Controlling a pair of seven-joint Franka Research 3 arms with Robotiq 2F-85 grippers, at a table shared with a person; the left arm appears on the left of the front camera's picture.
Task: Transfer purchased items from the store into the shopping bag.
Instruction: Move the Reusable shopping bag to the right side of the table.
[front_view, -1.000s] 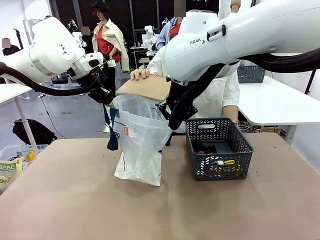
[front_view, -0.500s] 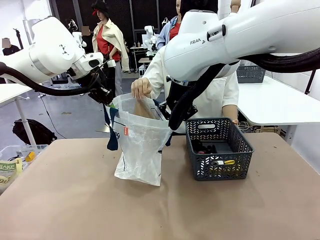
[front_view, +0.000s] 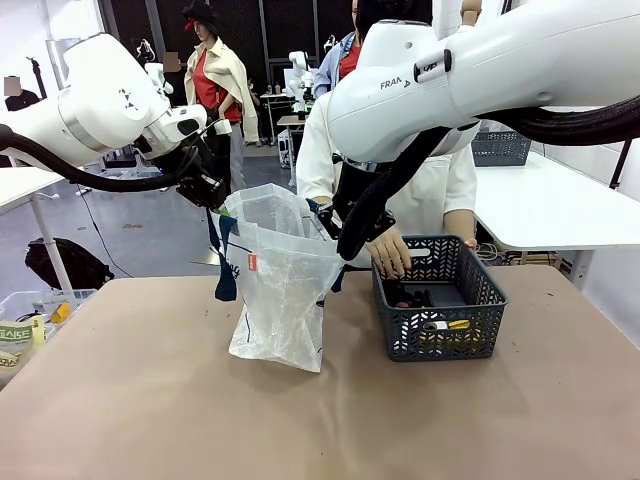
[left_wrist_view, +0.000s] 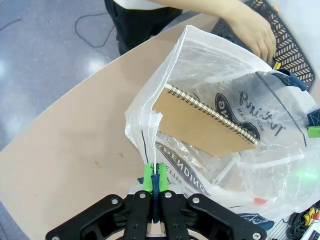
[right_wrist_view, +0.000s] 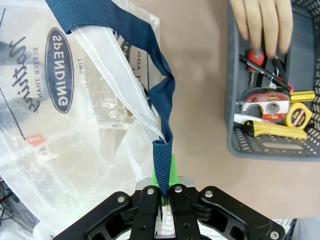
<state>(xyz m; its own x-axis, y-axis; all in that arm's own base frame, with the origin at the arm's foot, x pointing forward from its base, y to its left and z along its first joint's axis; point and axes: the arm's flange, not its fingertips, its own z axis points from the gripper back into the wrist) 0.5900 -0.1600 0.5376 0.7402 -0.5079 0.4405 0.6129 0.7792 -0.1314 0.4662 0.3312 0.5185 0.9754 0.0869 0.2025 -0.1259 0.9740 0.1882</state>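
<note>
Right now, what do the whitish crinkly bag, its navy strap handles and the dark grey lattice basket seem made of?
Bag: thin glossy plastic film; crinkled, see-through. Handles: matte woven webbing, weave visible. Basket: likely rigid moulded plastic, matte lattice.

In your front view, the right arm (front_view: 480, 70) and its dark cable covered most of the right end effector (right_wrist_view: 163, 167) at the 3 o'clock side of the shopping bag (front_view: 285, 290). In the left wrist view, crinkled plastic hid the notebook (left_wrist_view: 200, 122) along its 5 o'clock edge, and folds broke up the bag's lettering. In the right wrist view, the person's hand (right_wrist_view: 262, 20) was cut off at 1 o'clock, its fingers hid some basket (right_wrist_view: 231, 75) contents, and the basket ran off the picture at 3 o'clock. From the front, those contents were too small for you to name.
</note>
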